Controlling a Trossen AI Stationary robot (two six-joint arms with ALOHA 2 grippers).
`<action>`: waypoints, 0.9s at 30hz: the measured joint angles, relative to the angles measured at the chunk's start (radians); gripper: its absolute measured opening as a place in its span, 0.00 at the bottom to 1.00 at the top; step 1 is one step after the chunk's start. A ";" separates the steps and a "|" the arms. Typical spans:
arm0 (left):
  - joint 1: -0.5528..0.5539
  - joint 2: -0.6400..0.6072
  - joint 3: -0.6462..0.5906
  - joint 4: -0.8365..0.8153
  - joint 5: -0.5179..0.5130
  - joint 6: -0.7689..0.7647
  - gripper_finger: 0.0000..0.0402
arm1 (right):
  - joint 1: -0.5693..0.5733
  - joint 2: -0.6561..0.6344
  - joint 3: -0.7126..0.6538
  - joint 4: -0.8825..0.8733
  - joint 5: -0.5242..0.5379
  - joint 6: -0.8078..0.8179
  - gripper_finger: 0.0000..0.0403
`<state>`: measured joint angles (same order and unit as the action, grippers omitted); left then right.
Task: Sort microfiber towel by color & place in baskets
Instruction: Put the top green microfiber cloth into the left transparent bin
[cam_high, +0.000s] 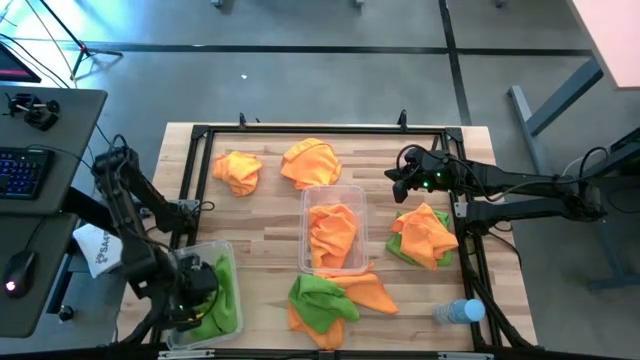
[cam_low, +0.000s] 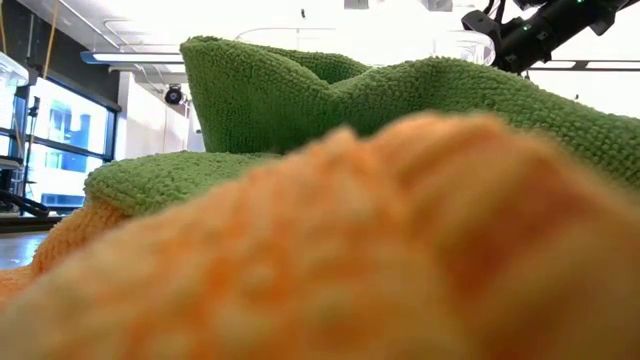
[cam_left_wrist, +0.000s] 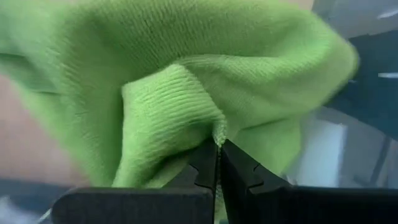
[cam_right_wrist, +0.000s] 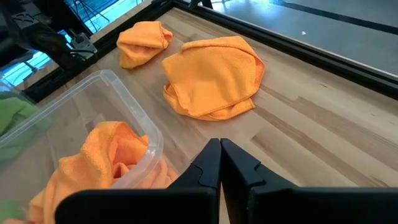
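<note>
High view: left gripper (cam_left_wrist: 217, 155) clamps green towel (cam_left_wrist: 186, 81) over corner basket (cam_high: 228, 262); lower inside before releasing. Right gripper (cam_right_wrist: 220, 163) pinched shut, empty.

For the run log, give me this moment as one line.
left claw: shut on green towel, over green bin | right claw: shut, empty, above table | orange bin: part filled

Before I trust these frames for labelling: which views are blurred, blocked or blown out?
Low view: an out-of-focus orange towel and a green towel fill the frame, under blown-out ceiling light. Left wrist view: a green cloth in the shut left gripper blocks nearly everything, soft at its edges. High and right wrist views: sharp and evenly lit.
</note>
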<state>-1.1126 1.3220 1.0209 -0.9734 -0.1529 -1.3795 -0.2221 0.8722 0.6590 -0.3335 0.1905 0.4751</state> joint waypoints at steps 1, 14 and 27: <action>0.000 0.000 -0.032 0.039 -0.001 -0.007 0.00 | 0.000 0.000 0.000 -0.002 -0.003 0.001 0.00; -0.066 0.048 -0.287 0.354 0.193 -0.074 0.00 | 0.000 0.000 0.000 -0.083 -0.003 0.085 0.00; -0.080 0.192 -0.302 0.371 0.221 0.074 0.00 | 0.000 0.000 0.000 -0.080 -0.003 0.084 0.00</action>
<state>-1.1927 1.5139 0.7189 -0.6025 0.0677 -1.3054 -0.2218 0.8722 0.6590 -0.4137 0.1875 0.5594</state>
